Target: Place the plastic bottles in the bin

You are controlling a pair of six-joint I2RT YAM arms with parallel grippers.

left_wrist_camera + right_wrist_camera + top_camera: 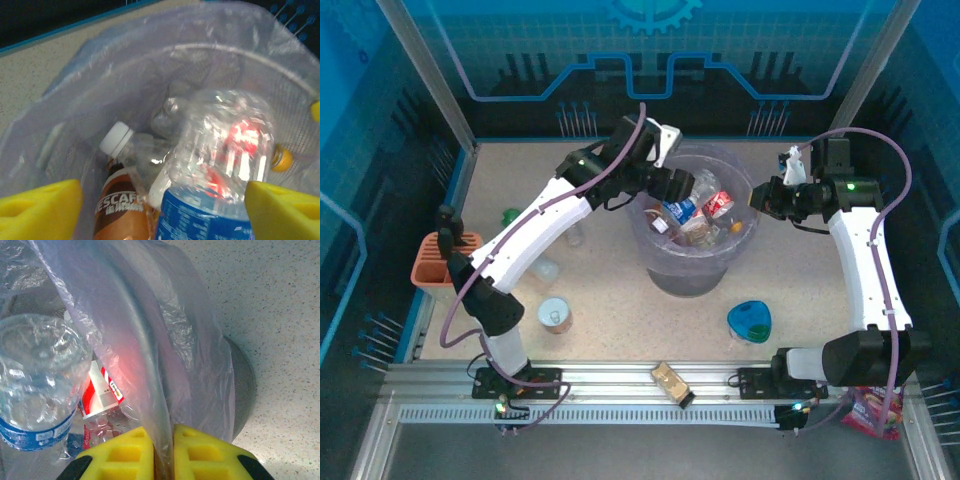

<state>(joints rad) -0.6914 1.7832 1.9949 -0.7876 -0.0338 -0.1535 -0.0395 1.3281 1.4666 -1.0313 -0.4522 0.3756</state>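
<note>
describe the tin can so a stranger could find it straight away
Start at the big translucent bin mid-table, then look near-left, toward the left arm's base. The tin can stands there, short and round with a silver top, unlike the orange slotted basket further left.

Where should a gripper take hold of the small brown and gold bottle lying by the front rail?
Grip the small brown and gold plastic bottle across mid-body, coming straight down. It lies flat on its side, slanted, dark cap pointing near-right, so a grasp across its narrow width looks best.
</note>
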